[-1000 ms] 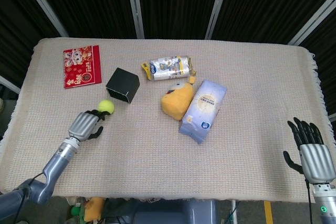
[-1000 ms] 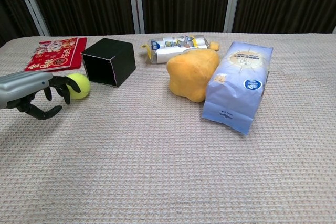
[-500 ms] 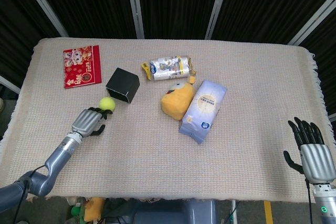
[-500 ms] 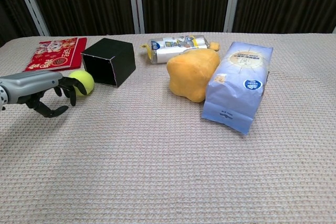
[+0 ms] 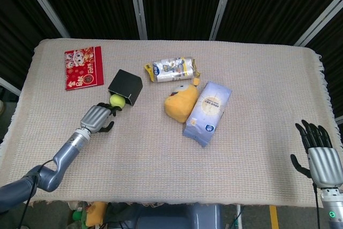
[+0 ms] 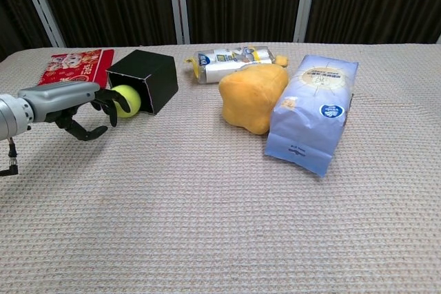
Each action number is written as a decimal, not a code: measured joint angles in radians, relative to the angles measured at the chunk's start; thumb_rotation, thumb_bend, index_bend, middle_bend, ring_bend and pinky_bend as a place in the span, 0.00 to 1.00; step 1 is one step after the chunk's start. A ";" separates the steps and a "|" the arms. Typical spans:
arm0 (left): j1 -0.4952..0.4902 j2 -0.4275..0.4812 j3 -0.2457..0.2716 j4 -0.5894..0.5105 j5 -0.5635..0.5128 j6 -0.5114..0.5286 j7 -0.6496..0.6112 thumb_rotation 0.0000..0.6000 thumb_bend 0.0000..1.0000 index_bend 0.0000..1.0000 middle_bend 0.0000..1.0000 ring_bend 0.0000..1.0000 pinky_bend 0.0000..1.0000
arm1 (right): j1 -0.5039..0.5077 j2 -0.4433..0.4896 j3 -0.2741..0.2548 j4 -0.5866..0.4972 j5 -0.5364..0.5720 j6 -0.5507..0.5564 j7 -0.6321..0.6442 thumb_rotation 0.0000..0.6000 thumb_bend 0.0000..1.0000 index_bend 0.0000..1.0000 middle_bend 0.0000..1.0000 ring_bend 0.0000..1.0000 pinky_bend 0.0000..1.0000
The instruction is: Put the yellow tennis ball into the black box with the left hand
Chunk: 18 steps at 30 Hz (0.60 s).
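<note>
Beige woven cloth (image 5: 161, 148) covers our table, dark curtains behind. Yellow tennis ball (image 6: 126, 100) sits at the black box's (image 6: 147, 79) open mouth, our left hand (image 6: 79, 101) curled against it; right hand (image 5: 320, 154) spread, idle.

Evenly bright from overhead; soft, faint shadows; no glare; sharp focus throughout both views; dark, underexposed curtain backdrop
</note>
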 measured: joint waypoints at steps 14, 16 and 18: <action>-0.013 -0.053 0.010 0.099 0.034 0.062 -0.040 1.00 0.46 0.19 0.25 0.09 0.09 | -0.002 0.007 -0.003 -0.007 0.000 -0.002 0.004 1.00 0.40 0.00 0.00 0.00 0.00; -0.013 -0.056 0.009 0.102 0.026 0.058 -0.027 1.00 0.46 0.18 0.23 0.07 0.07 | -0.003 0.007 -0.004 -0.007 -0.002 -0.002 0.004 1.00 0.40 0.00 0.00 0.00 0.00; -0.013 -0.058 0.007 0.104 0.014 0.052 -0.007 1.00 0.46 0.17 0.21 0.05 0.06 | -0.003 0.007 -0.004 -0.007 -0.004 0.000 0.003 1.00 0.40 0.00 0.00 0.00 0.00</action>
